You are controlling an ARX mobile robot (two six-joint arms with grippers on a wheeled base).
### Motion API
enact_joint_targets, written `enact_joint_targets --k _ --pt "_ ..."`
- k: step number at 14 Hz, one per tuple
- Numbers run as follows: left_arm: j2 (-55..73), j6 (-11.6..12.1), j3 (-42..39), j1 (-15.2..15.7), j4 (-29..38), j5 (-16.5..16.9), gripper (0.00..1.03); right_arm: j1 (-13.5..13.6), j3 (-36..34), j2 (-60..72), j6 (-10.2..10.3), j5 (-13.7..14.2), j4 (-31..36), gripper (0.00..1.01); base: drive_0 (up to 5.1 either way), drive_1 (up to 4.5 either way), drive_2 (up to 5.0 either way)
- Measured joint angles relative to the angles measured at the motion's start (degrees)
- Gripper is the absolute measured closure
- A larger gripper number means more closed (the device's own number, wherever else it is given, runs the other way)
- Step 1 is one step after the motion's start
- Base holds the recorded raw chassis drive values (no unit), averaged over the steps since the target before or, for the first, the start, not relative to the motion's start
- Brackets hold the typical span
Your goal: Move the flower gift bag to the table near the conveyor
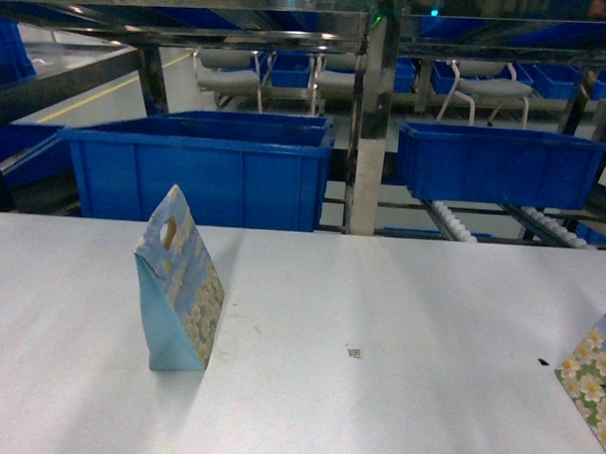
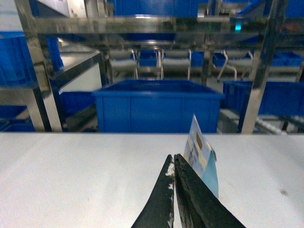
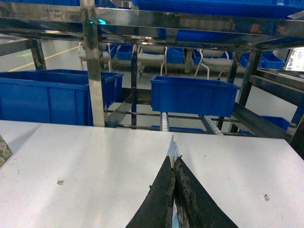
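**Left fingers** (image 2: 183, 175): black, pressing together with nothing showing between them, hovering low over the worktop (image 1: 379, 319). They are pointing just left of the flower gift bag (image 1: 180, 282), apart from it.

**Right fingers** (image 3: 164, 190): black, worn, pressing together and pinching a thin pale edge (image 3: 174, 145) that is standing up between the tips. Judged to be the top fold of the second floral bag (image 1: 591, 382), which is showing only partly at the right border of the head view. The link cannot be confirmed, since neither arm is appearing in that view.

**Flower gift bag**: pale blue with white blossoms and a punched handle hole. It is standing upright on its own base on the left half of the worktop, its top tapering to a folded ridge. That ridge is offering the only thin edge for a pinch.

**Worktop**: matte white-grey and wide, carrying both bags well apart.

**Conveyor** (image 1: 453, 220): white rollers between steel rails, running just beyond the worktop's far edge on the right. The standing bag is already sitting on the surface beside it.

**Blue bins** (image 1: 200, 169): sitting behind the far edge, either side of a steel upright (image 1: 364, 130).
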Motion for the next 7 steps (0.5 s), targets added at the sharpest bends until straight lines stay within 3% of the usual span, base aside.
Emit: enact_joint_targets --k 7 --pt "0.0 0.0 0.0 0.0 -0.2 0.2 1.01 0.0 0.0 0.0 0.0 0.0 -0.3 0.99 0.0 0.0 0.0"
